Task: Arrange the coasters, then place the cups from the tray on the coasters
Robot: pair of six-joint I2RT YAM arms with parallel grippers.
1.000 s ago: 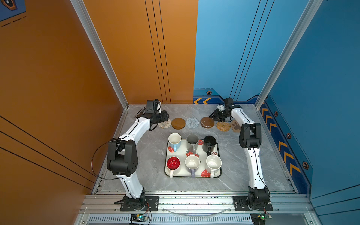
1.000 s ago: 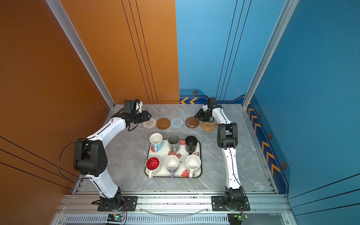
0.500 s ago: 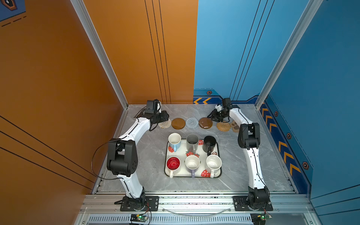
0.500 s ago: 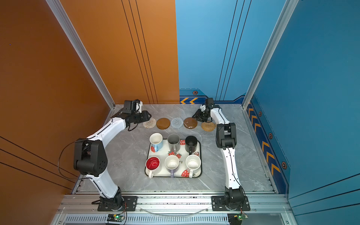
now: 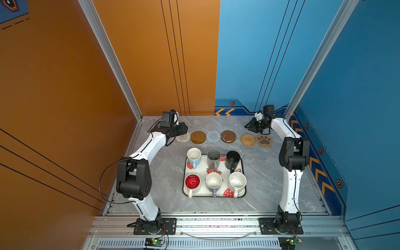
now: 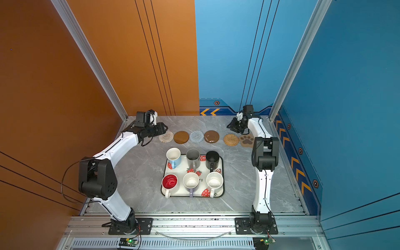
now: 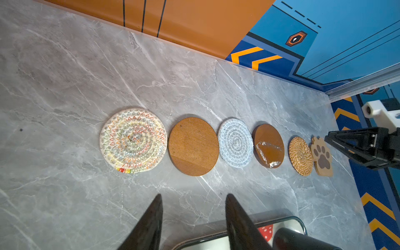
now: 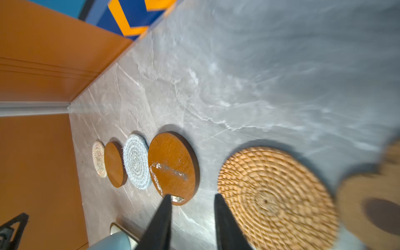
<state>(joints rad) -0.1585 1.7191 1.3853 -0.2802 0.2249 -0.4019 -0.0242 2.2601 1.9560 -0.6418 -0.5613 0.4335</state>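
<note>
Six flat coasters (image 5: 213,136) lie in one row along the grey marble worktop's (image 5: 270,184) far edge, beige woven round (image 5: 183,137) to brown paw shape (image 5: 264,140). Six handled mugs (image 5: 213,181) stand on the cream strawberry-print tray (image 5: 202,173) at mid-worktop. Both released: left gripper (image 7: 194,195) and right gripper (image 8: 192,195), jaws parted, empty.

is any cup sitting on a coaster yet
No, all six cups are on the tray, and the row of coasters lies bare.
</note>
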